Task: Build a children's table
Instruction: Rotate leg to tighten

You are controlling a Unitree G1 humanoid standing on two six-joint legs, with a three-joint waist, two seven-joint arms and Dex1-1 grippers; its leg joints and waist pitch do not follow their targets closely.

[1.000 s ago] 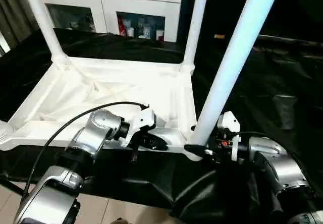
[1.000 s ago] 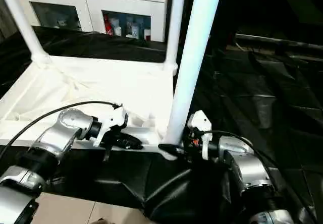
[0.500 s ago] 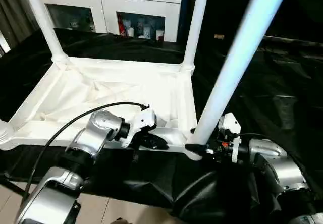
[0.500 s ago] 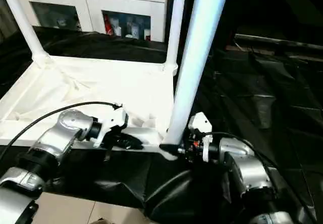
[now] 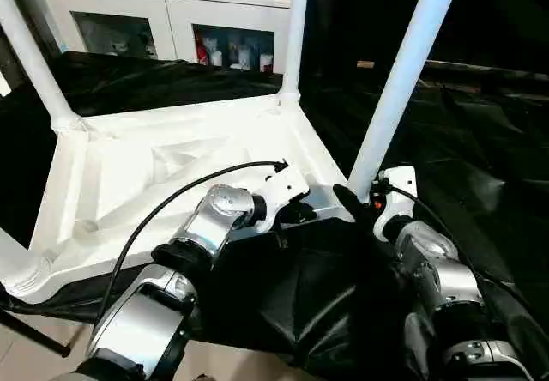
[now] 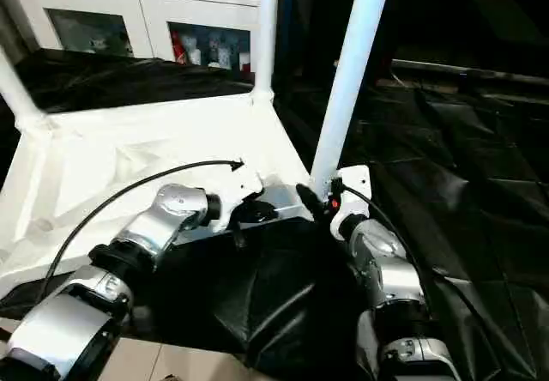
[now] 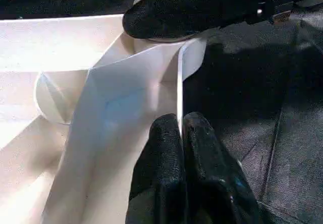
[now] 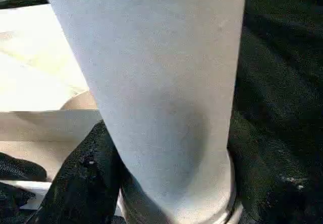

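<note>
The children's table lies upside down: its white tabletop rests ribbed side up on the black-draped work table. White legs stand in the corner sockets, at the far left, the far right and the near right. A leg's base shows at the near left corner. My left gripper is shut on the tabletop's thin near rim, close to the near right corner. My right gripper holds the near right leg just above its socket, one black finger pressed against it.
A white cabinet with glass doors stands behind the work table. Black cloth covers the table to the right and hangs crumpled over the front edge. A black cable arcs over my left forearm. Pale floor shows at the lower left.
The tabletop has turned on the work table, its near right corner swinging away from me and its left side coming nearer. Both grippers moved with it, and the right jaws narrowed around the leg.
</note>
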